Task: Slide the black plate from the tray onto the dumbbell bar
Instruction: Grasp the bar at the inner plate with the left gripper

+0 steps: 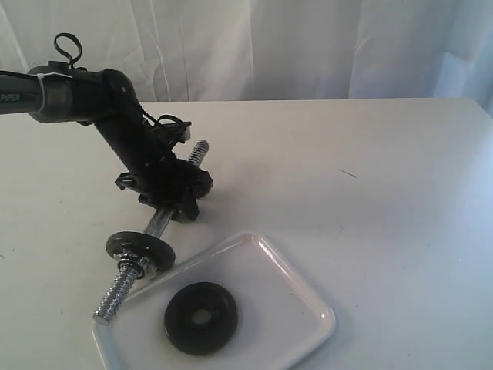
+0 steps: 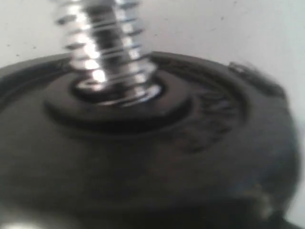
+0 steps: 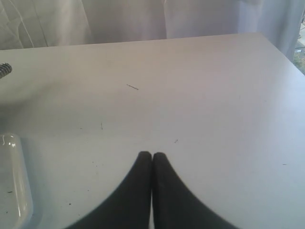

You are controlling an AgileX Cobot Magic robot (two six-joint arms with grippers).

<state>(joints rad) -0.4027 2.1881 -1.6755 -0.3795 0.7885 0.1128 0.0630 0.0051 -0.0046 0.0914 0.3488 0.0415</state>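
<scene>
Black plate [image 1: 201,317] lies flat in tray [image 1: 308,297], untouched. Left end effector [image 1: 173,189] sits on dumbbell bar [image 1: 158,223]; its grip is hidden, cannot tell. Right end effector [image 3: 152,157] is pressed together, empty, over worktop [image 3: 214,95]. Best approach: keep bar steady, pinch plate rim, line hole up with threaded end.

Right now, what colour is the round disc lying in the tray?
Matte black. The black plate on the tray shows best in the exterior view.

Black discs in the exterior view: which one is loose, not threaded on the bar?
The flat disc in the white tray: it lies loose, centre hole empty. The other disc has the chrome bar through it.
</scene>
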